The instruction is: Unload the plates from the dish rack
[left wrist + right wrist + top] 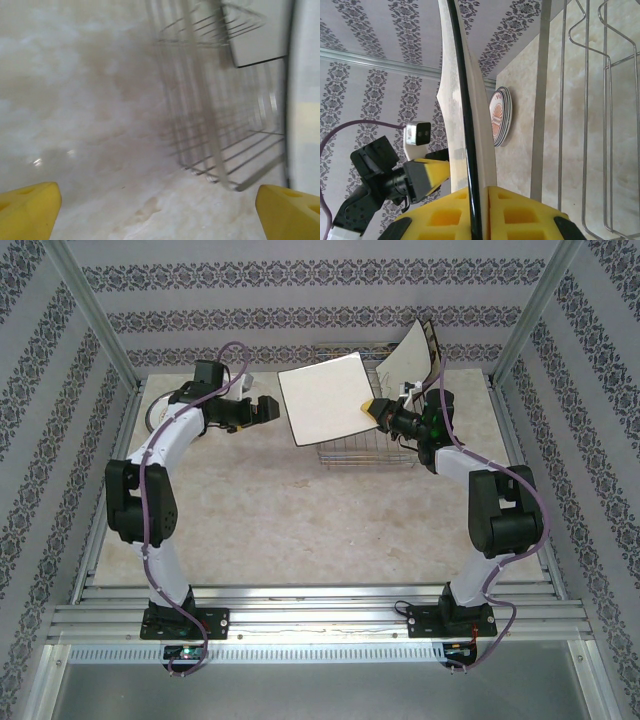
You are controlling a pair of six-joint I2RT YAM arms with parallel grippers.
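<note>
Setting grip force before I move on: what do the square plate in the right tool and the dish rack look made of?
Square plate: probably glazed ceramic, though melamine can't be ruled out; smooth cream face, thin rigid body with a glossy dark edge. Dish rack: metal wire, bright silver, likely chromed or stainless; thin rods with shiny highlights.

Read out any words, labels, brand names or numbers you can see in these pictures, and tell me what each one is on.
No text can be read.
small round plates: a dark band crosses the orange pattern, perhaps lettering, but it is too small and blurred to read.
square plate held by the right end effector: blank cream face, no text.
dish rack: no label visible.
</note>
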